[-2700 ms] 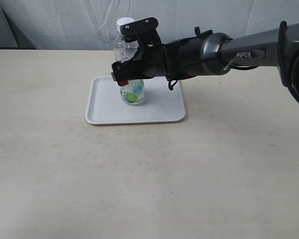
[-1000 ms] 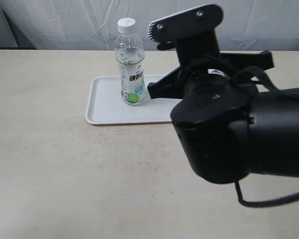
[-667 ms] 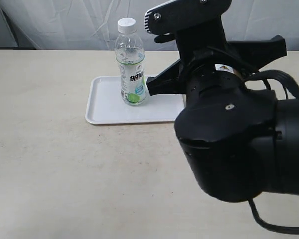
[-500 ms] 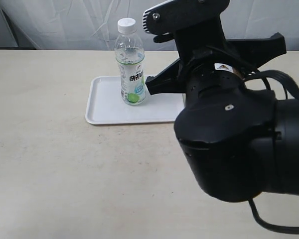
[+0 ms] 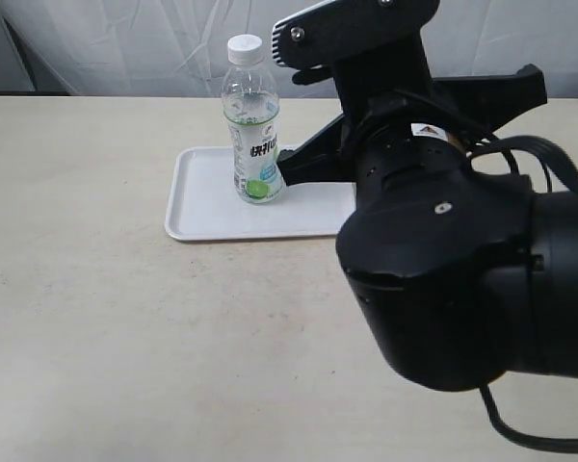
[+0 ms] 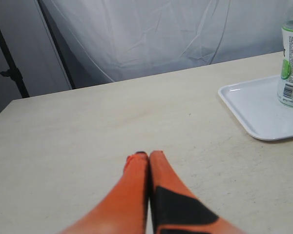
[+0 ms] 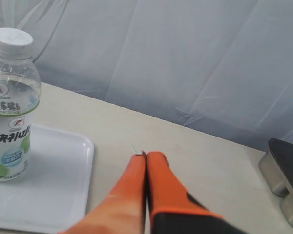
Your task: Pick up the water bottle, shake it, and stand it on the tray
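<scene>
Water bottle [image 5: 251,125]: small, clear plastic, white screw cap, white-and-green label; stands upright on the flat white rectangular plastic tray [image 5: 207,217], touched by neither tool.
Surface [image 5: 125,327]: beige, flat; carries the tray.
Left tool [image 6: 149,156]: orange fingers pressed together, empty, well apart from the tray.
Right tool [image 7: 145,157]: fingers together, empty, raised well clear of the tray.
Handling: probably light; thin walls likely yield when squeezed; smooth label may slip; tall and narrow, so easily tipped.
Grip zone: labelled mid-body, below the shoulder.

The bottle [image 7: 12,105] bears dark Chinese characters on its label, too small to read surely. A yellow warning-triangle sticker [image 5: 426,130] sits on the arm [image 5: 443,260].
</scene>
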{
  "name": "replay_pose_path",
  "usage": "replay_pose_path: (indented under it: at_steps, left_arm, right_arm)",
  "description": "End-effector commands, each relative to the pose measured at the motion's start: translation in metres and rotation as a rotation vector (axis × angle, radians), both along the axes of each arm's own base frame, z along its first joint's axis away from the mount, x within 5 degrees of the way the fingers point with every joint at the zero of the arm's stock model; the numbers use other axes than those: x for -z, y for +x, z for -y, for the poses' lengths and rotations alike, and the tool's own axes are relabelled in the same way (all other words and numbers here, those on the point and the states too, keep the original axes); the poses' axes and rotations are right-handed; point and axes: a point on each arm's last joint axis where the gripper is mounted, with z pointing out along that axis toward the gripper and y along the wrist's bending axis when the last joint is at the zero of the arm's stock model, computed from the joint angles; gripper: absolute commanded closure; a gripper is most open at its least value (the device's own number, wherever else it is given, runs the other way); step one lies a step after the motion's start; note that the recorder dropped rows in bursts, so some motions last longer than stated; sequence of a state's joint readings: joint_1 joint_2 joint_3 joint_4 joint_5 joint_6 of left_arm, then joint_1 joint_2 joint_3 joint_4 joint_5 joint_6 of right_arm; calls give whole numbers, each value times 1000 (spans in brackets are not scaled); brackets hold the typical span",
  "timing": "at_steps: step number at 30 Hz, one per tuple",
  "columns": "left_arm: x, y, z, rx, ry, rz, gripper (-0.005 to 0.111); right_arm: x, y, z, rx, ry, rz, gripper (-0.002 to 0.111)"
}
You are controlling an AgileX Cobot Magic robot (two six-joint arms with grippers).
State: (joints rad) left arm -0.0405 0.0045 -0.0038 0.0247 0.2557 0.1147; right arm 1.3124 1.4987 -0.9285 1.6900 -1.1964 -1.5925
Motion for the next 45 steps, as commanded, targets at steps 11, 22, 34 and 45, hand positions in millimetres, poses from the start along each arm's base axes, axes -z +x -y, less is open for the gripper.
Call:
replay_pose_path:
  at_steps: [11, 22, 34, 45]
  left_arm:
    - [0, 0, 0, 1, -6, 10, 106]
    - [0, 0, 0, 1, -6, 10, 106]
    - [0, 0, 0, 1, -6, 10, 106]
    - [0, 0, 0, 1, -6, 10, 106]
  right_arm:
    - [-32, -27, 18, -44, 184, -19, 106]
    - [-116, -47, 101, -216, 725, 3, 106]
    - [-100, -70, 181, -482, 962, 90, 106]
    - [0, -89, 217, -284, 919, 192, 106]
